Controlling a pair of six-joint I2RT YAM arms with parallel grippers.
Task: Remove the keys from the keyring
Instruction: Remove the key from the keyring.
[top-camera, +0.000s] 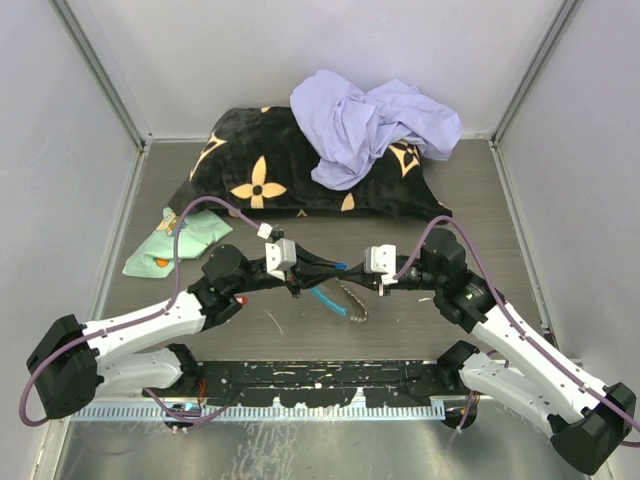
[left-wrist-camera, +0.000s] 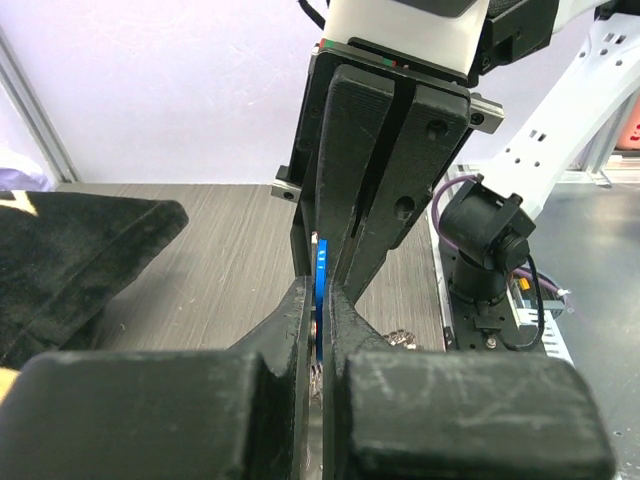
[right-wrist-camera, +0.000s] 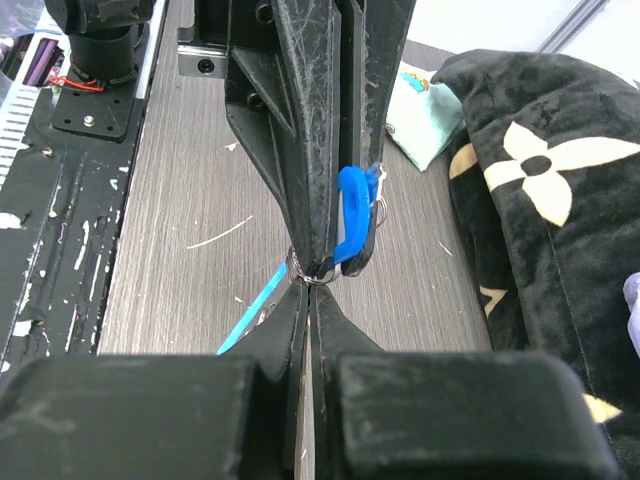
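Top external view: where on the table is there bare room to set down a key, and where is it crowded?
Free: table between the black cushion and right wall; also the strip between the keyring and the black base plate. Crowded: the middle around the keyring, and the mint cloth corner.

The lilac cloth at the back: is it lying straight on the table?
No, the lilac cloth is heaped on top of the black flowered cushion, not on the table.
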